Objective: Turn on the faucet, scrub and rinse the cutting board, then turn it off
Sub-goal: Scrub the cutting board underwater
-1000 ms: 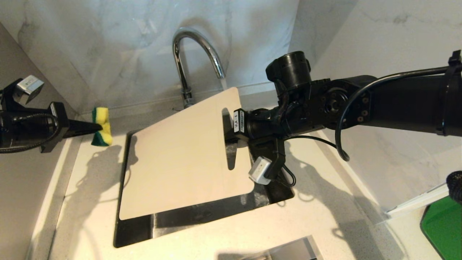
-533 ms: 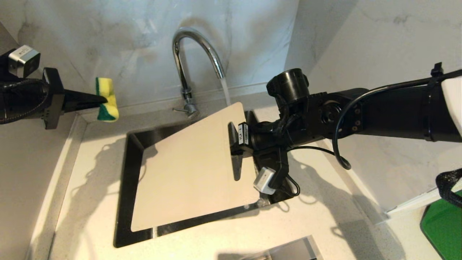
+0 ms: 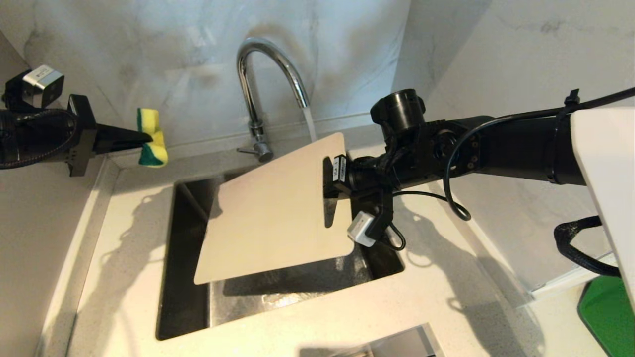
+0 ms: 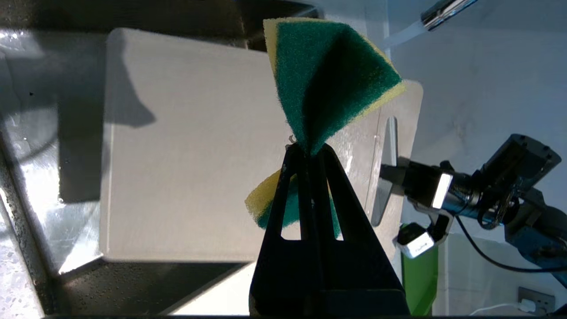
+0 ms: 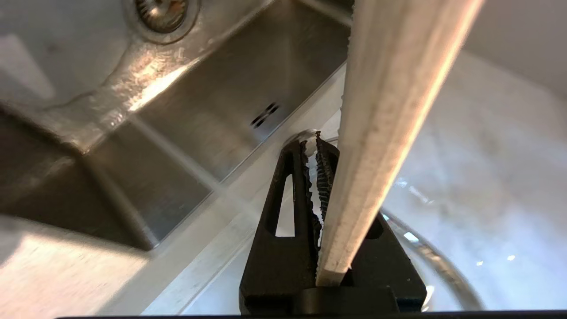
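The chrome faucet (image 3: 270, 74) is running, and its stream (image 3: 308, 121) falls onto the far corner of the cutting board (image 3: 278, 208). The pale board hangs tilted over the sink (image 3: 166, 277). My right gripper (image 3: 330, 186) is shut on the cutting board's rim beside the handle slot; the board's edge (image 5: 390, 110) runs between the jaws of my right gripper (image 5: 315, 144). My left gripper (image 3: 146, 139) hovers above the counter, left of the faucet, shut on a green-and-yellow sponge (image 3: 153, 138). In the left wrist view the sponge (image 4: 328, 75) fans out past my left gripper (image 4: 308, 148) above the board (image 4: 190, 146).
The faucet's thin lever (image 3: 250, 149) sticks out at its base. A bright green flat object (image 3: 607, 312) lies at the far right. A metal piece (image 3: 397, 344) shows at the counter's near edge. Marble walls close in behind and on the right. The drain (image 5: 161, 13) sits in the wet sink floor.
The right gripper has carried the board to the right and back, its far corner under the stream. The left gripper has lifted the sponge higher and moved slightly toward the faucet.
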Robot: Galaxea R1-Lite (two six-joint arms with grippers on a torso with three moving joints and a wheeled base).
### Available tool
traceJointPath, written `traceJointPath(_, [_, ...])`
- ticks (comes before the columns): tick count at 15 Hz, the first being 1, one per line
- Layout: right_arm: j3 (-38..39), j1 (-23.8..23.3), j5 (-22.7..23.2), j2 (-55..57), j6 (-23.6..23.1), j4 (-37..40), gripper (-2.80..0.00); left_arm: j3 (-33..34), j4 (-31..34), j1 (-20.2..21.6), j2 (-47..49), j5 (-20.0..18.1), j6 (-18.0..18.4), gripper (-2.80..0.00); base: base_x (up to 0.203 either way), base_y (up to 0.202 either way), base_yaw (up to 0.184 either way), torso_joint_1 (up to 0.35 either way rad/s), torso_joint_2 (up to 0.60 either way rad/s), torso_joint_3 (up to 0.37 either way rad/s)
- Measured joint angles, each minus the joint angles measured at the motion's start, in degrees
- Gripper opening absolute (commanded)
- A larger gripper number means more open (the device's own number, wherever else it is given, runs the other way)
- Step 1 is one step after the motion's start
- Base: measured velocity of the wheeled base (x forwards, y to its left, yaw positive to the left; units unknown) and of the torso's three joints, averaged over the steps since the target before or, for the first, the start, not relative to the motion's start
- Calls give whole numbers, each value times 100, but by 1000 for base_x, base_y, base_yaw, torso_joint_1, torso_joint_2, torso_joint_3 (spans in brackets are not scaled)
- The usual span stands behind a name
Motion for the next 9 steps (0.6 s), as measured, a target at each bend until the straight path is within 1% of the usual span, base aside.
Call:
traceJointPath(5, [-136,-139,-9,192,-51,7,-280,20,13,-20,14,-82,2,-280,0,0,0,0,0,0])
traceJointPath(9, [-494,-208,4,408,-50,21,-280,67,20,-116,-22,-81,0,-280,0,0,0,0,0,0])
